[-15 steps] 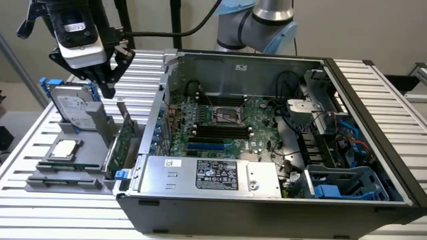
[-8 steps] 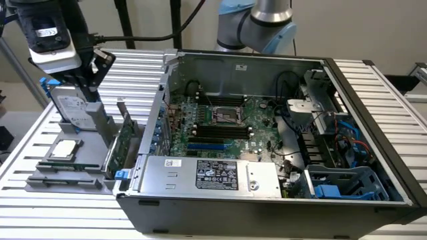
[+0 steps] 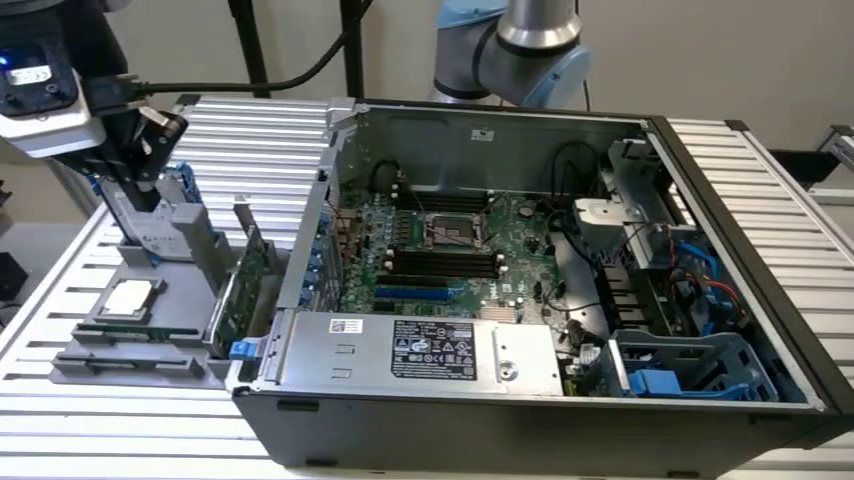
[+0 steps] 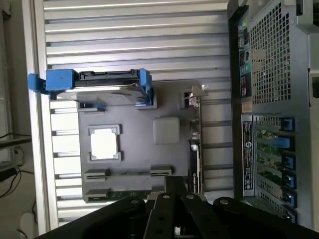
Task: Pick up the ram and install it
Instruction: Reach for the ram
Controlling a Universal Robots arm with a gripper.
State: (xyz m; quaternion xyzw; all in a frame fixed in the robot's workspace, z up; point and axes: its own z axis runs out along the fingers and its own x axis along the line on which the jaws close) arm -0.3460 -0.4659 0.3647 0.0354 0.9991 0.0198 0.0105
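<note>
— Where is the ram [image 4: 130, 194] found?
— It is seen lying in a slot of the grey tray [image 4: 134, 149], beside the open computer case [image 3: 534, 420], near the square chip [image 4: 104, 144].
— And the gripper [image 4: 174, 204]?
— It is held above the tray; whether it is open or closed cannot be told.

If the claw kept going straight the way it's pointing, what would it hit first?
Probably the flat grey plastic parts tray, at the end where the slim green ram stick sits in its slot. The claw points down over that end; depth is unclear, so it might meet the stick itself.
</note>
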